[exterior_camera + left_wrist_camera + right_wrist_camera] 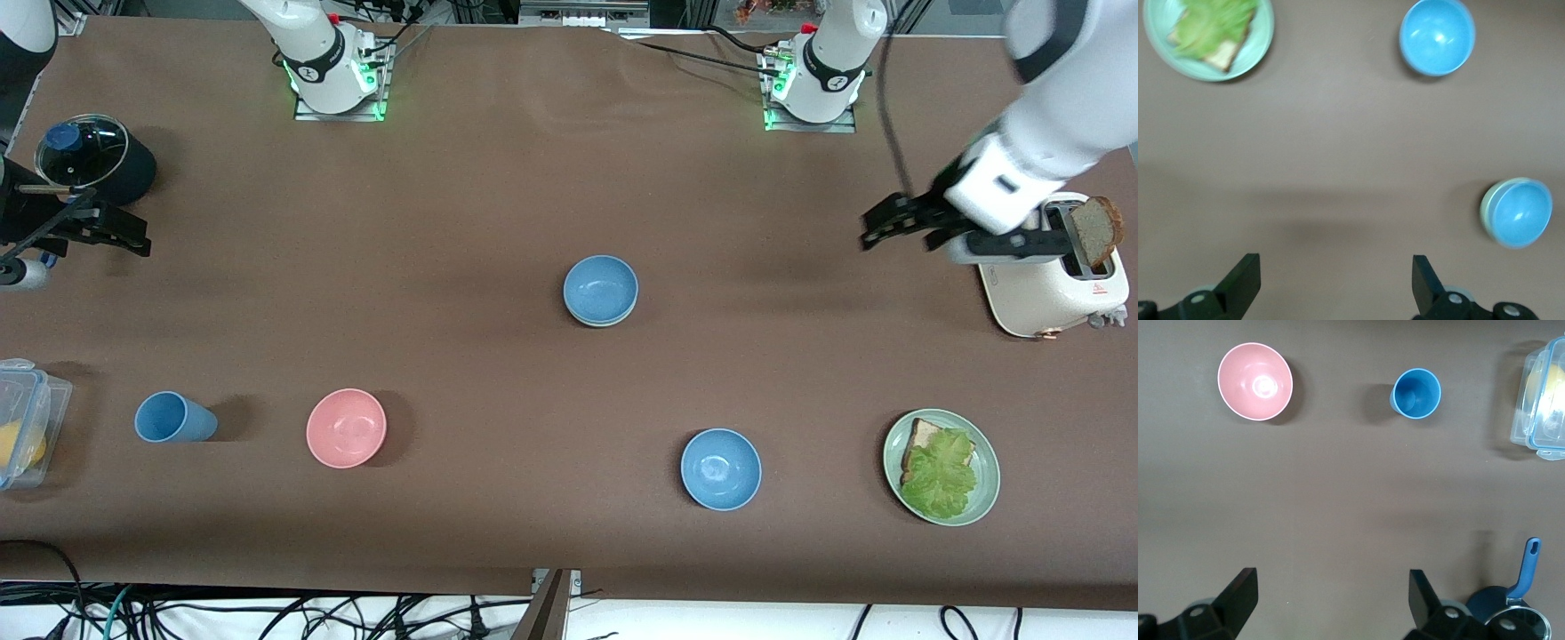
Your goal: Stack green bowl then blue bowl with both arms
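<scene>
Nearest the front camera, on the brown bench [498,178], a lone small round sky-blue bowl [721,468] sits between the shallow pale-green plate of bread and lettuce [941,479] toward the left arm's end and the small round pink bowl [346,428] and tall narrow blue cup [173,418] toward the right arm's end. Farther from that camera, mid-bench, you have the stack: the blue bowl [601,289] nested in the green bowl [602,319], of which only a thin mint rim shows. By my reading, both bowls are already stacked, so your step in hand is only to keep clear.

Keep moving the left pincer [898,222] away, fingers spread wide and empty, over the bench beside the cream toaster [1053,280] with its slice of brown bread [1097,233]. Hold the right pincer [98,227] where it hangs, also wide and empty, above the bench beside the black glass-lidded pot [93,160] and over from the clear lidded plastic box [27,422]. Any sweep toward mid-bench risks nudging the stack.

Check the left wrist view for proof of the nesting: it shows the green bowl's side as a mint crescent under the blue one, plainer than from the front. The right wrist view shows the pot lid's blue handle [1527,568] clearly.
</scene>
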You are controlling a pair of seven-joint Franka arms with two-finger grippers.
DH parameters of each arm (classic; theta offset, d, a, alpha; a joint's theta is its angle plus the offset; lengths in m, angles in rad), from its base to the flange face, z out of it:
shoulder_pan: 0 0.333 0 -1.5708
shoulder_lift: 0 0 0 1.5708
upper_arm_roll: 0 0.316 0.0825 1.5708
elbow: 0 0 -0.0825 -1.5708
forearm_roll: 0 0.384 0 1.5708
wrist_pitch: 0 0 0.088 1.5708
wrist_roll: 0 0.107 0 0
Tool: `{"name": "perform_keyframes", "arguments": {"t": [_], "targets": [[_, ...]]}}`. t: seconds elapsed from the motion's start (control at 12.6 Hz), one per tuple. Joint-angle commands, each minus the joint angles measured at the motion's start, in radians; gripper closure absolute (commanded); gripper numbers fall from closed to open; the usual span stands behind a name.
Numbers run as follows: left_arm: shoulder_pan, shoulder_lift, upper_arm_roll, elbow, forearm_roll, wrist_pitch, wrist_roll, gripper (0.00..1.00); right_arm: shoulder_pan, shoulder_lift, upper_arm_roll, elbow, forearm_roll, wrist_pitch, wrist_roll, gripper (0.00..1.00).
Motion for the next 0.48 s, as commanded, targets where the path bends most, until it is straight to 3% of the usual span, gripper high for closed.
{"name": "perform_keyframes", "arguments": {"t": [0.0, 0.16, 0.4], "targets": [[0.002, 0.014, 0.11, 0.085, 0.047, -0.111, 0.132, 0.0, 0.001, 0.002, 0.0, 0.012, -0.008, 0.0, -0.002, 0.0], [0.002, 0.014, 0.132, 0.085, 0.055, -0.124, 0.153, 0.0, 0.001, 0.002, 0.0, 0.012, -0.006, 0.0, -0.003, 0.0], [-0.001, 0.014, 0.049, 0.083, 0.136, -0.128, 0.141, 0.0, 0.001, 0.002, 0.0, 0.012, -0.006, 0.0, -0.002, 0.0]]}}
